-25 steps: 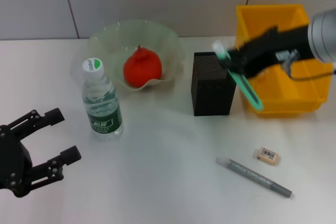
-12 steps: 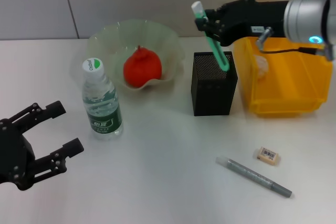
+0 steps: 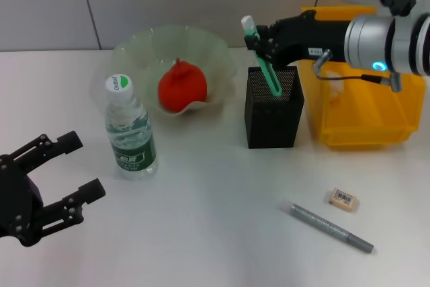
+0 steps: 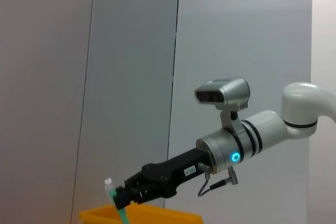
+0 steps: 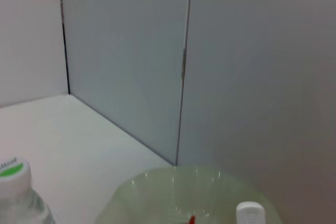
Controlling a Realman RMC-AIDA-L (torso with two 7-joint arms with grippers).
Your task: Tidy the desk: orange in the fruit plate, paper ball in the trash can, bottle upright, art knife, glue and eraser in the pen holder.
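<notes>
My right gripper (image 3: 261,39) is shut on a long green tool (image 3: 270,75) with a white cap; whether it is the glue or the art knife I cannot tell. Its lower end dips into the black mesh pen holder (image 3: 272,115). The left wrist view shows that gripper (image 4: 128,195) and the green tool (image 4: 118,209) from afar. A grey pen-shaped tool (image 3: 330,228) and the eraser (image 3: 342,199) lie on the desk at front right. The orange (image 3: 181,87) rests in the green fruit plate (image 3: 144,45). The bottle (image 3: 130,129) stands upright. My left gripper (image 3: 82,167) hovers open at the front left, holding nothing. The paper ball is hidden.
The yellow trash can (image 3: 363,126) stands right of the pen holder, partly behind my right arm. The right wrist view shows the bottle cap (image 5: 10,169), the plate rim (image 5: 157,182) and the tool's white cap (image 5: 252,213). A grey panelled wall closes the back.
My right gripper carried the green tool from in front of the yellow can to above the pen holder, then lowered its end into the holder. The left gripper barely shifted.
</notes>
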